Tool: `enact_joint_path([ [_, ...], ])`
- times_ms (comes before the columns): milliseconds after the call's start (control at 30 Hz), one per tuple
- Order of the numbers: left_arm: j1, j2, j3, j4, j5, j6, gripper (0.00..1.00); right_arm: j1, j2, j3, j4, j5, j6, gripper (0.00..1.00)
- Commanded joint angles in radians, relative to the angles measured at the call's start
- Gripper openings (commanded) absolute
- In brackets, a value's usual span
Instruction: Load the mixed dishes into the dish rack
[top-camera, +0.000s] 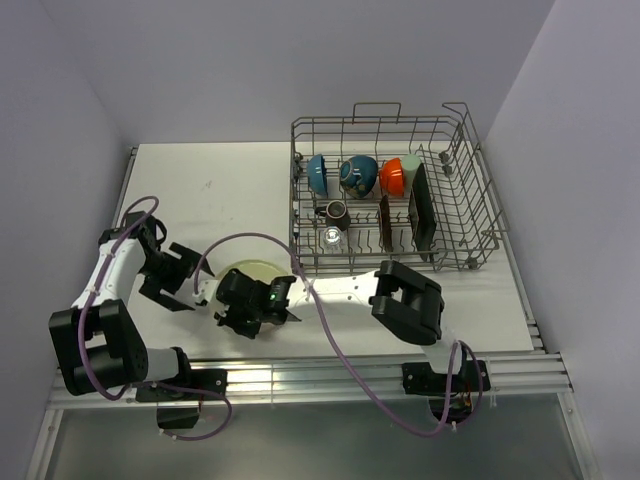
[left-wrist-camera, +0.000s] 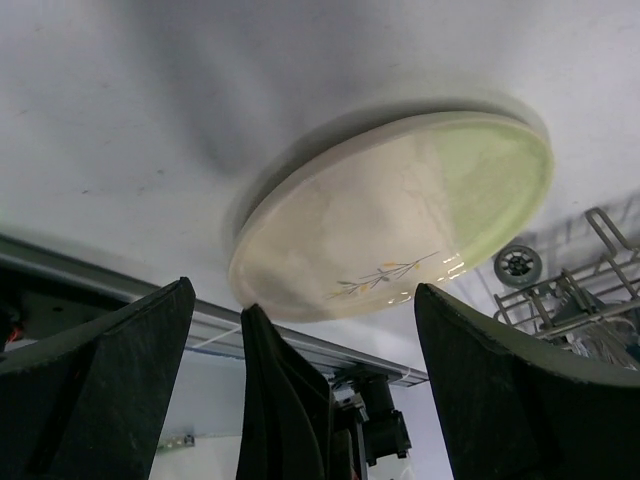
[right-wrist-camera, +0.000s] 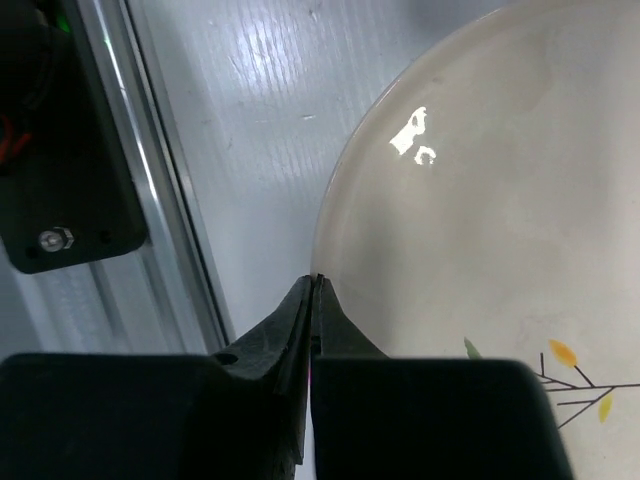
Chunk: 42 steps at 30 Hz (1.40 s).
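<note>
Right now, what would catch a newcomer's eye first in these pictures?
The cream plate lies on the table at near centre, the right hand shut at its rim and the left hand open beside it. Far right, the rack already holds bowls, a mug, a glass and dark plates.

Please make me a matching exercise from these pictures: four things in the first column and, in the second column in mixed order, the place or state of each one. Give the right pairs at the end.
Column one
1. left gripper
2. right gripper
3. cream plate
4. orange bowl

Column two
A. standing in the far row of the dish rack
B. shut, at the plate's rim
C. on the table, outside the rack
D. open wide

Right pairs: 1-D, 2-B, 3-C, 4-A.
</note>
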Motion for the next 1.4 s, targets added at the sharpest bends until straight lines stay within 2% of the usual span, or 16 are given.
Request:
enact_joint_path([
  [0, -0.008, -0.034, -0.011, 0.070, 0.062, 0.057, 0.98, -0.024, -0.106, 0.071, 0.012, -0.066, 0.036, 0.00],
  [300, -0.008, -0.054, -0.137, 0.156, 0.119, 0.052, 0.98, -0.060, -0.150, 0.096, -0.012, -0.129, 0.059, 0.00],
  [700, -0.029, -0.042, -0.182, 0.256, 0.195, 0.051, 0.97, -0.087, -0.146, 0.103, -0.015, -0.202, 0.083, 0.00],
  [767, -0.032, -0.029, -0.169, 0.256, 0.191, 0.049, 0.97, -0.089, -0.147, 0.099, -0.018, -0.198, 0.083, 0.00],
  [933, -0.032, -0.040, -0.123, 0.186, 0.067, 0.017, 0.99, -0.090, -0.108, 0.080, -0.050, -0.179, 0.050, 0.00],
  [1033, -0.032, -0.070, -0.148, 0.198, 0.073, -0.041, 0.99, -0.072, -0.078, 0.071, -0.047, -0.124, 0.024, 0.16],
  [1067, -0.032, -0.075, -0.154, 0.195, 0.068, -0.055, 0.99, -0.069, -0.074, 0.065, -0.035, -0.109, 0.021, 0.38],
  [1133, -0.032, -0.084, -0.154, 0.189, 0.065, -0.072, 0.99, -0.063, -0.060, 0.065, -0.030, -0.104, 0.019, 0.49],
  [1367, -0.032, -0.080, -0.102, 0.123, -0.013, -0.058, 0.99, -0.024, -0.002, 0.076, -0.031, -0.104, 0.020, 0.50],
])
